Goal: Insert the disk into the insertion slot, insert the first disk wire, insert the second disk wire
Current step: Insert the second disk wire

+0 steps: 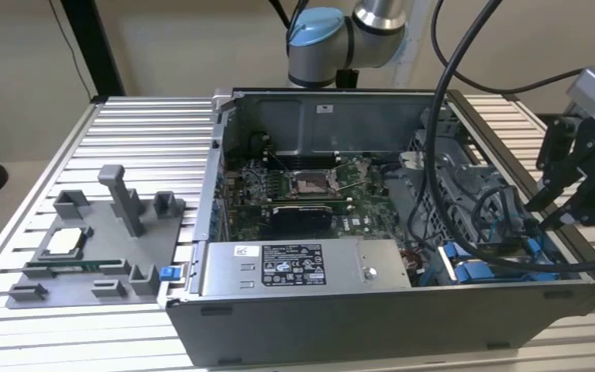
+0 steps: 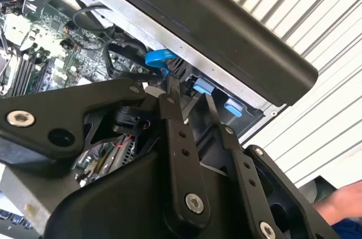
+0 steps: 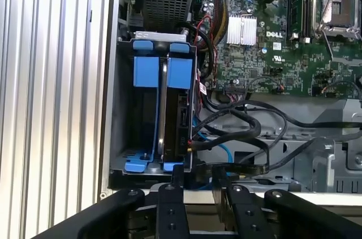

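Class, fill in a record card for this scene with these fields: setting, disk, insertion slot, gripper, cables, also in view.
setting: open computer case on a slatted metal table
disk: on edge in its blue frame, inside the insertion slot
insertion slot: grey sheet-metal bay at the case's side, beside the motherboard
gripper: over the case's rim, at one end of the disk
cables: black, looping beside the bay; whether one is plugged into the disk cannot be told
also in view: grey fixture on the table, at the exterior view's left
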